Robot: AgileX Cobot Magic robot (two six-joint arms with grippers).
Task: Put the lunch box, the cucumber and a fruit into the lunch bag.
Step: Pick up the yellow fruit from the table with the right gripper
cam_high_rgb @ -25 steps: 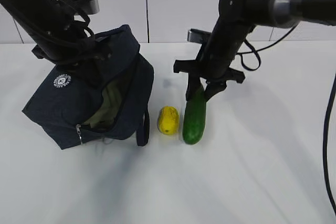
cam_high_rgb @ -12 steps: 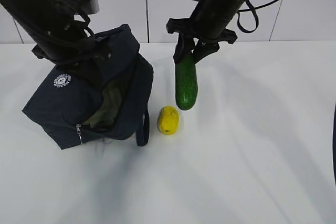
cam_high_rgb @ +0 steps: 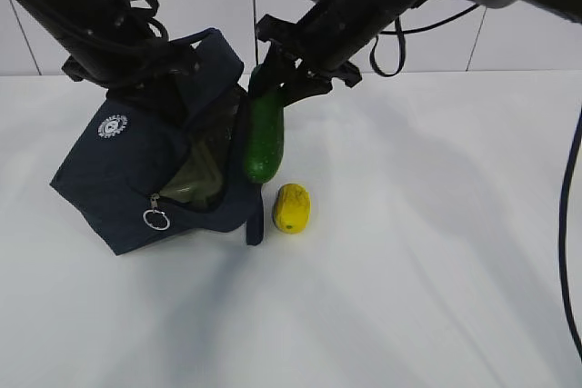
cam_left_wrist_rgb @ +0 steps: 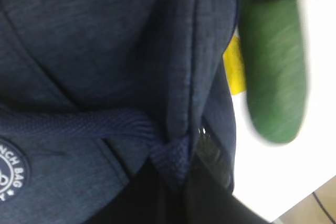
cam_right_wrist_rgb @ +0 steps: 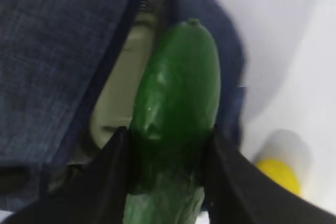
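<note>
The navy lunch bag point(cam_high_rgb: 136, 170) stands tilted at the left with its mouth open to the right. A pale green lunch box lid point(cam_high_rgb: 202, 173) shows inside it. My left gripper point(cam_high_rgb: 155, 70) is shut on the bag's top fabric point(cam_left_wrist_rgb: 170, 158) and holds it up. My right gripper point(cam_high_rgb: 277, 88) is shut on the cucumber point(cam_high_rgb: 263, 138), which hangs upright at the bag's mouth, its tip just above the opening point(cam_right_wrist_rgb: 181, 93). The yellow fruit point(cam_high_rgb: 292, 207) lies on the table right of the bag; it also shows in the right wrist view point(cam_right_wrist_rgb: 281, 169).
The bag's loop handle point(cam_high_rgb: 255, 217) hangs down next to the fruit. A metal ring pull point(cam_high_rgb: 156, 219) dangles on the bag's front. The white table point(cam_high_rgb: 436, 252) stretches to the right and front.
My right gripper lifted the cucumber off the table and carried it left, over the fruit, to the bag's mouth. My left gripper raised the bag's top, tilting the bag more.
</note>
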